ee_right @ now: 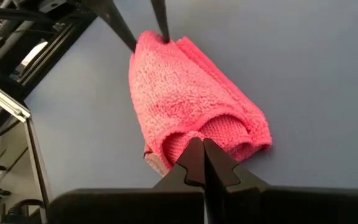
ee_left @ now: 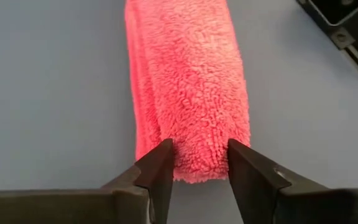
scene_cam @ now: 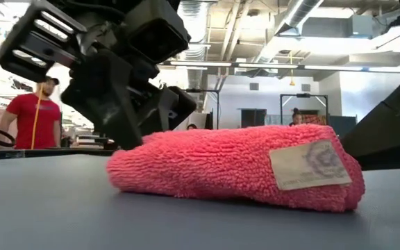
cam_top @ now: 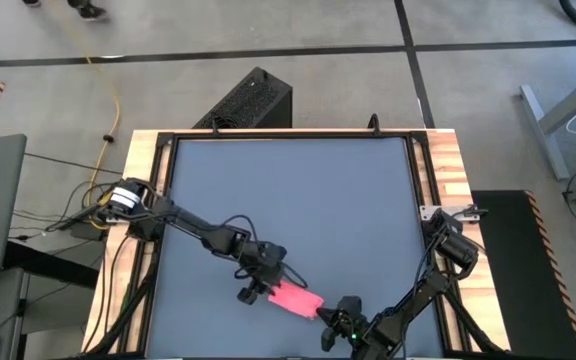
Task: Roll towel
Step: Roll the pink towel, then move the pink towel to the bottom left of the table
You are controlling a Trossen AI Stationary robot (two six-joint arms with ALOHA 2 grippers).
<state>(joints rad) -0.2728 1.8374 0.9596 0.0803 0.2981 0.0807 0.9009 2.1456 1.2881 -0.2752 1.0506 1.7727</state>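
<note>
Pink plush towel [cam_top: 295, 299] lying rolled on worktop [cam_top: 298, 190], between both grippers. Left fingers [ee_left: 160, 168] straddling one end, parted, barely touching. Right fingers [ee_right: 194, 163] pressed together, nosing opposite end. Soft, light, springy; pinching roll ends likely best.

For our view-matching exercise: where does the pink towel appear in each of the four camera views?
High view: towel low, just right of centre, between both grippers.
Low view: fills the middle, white label at its right end.
Left wrist view: runs up from the left gripper.
Right wrist view: centre, near end at the shut right gripper.
Shared landmark: the grey table.
</note>
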